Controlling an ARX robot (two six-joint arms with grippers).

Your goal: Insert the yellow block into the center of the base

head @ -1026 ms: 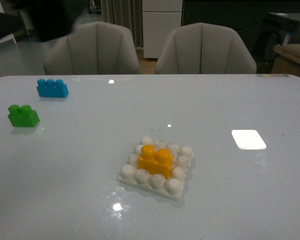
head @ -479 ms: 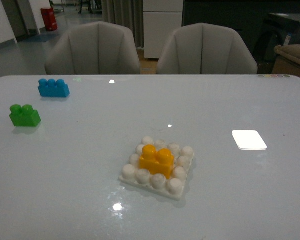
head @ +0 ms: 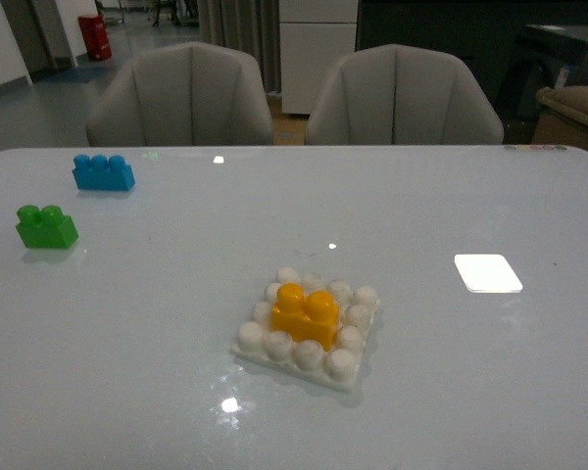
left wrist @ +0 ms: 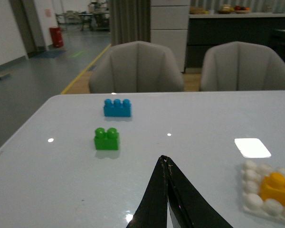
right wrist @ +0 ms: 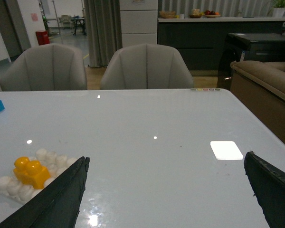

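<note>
Our left gripper [left wrist: 167, 190] sat pinched together, empty; our right gripper [right wrist: 164, 190] gaped wide, empty. We judged the yellow block [head: 305, 313] seated in the base [head: 258, 353] center, nothing left.

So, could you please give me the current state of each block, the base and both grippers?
yellow block: seated upright on the base's centre, studs up, ungripped
base: flat on the table, outer studs bare
green brick: loose on the table, upright
blue brick: loose on the table, upright
left gripper: shut, empty
right gripper: open, empty
</note>
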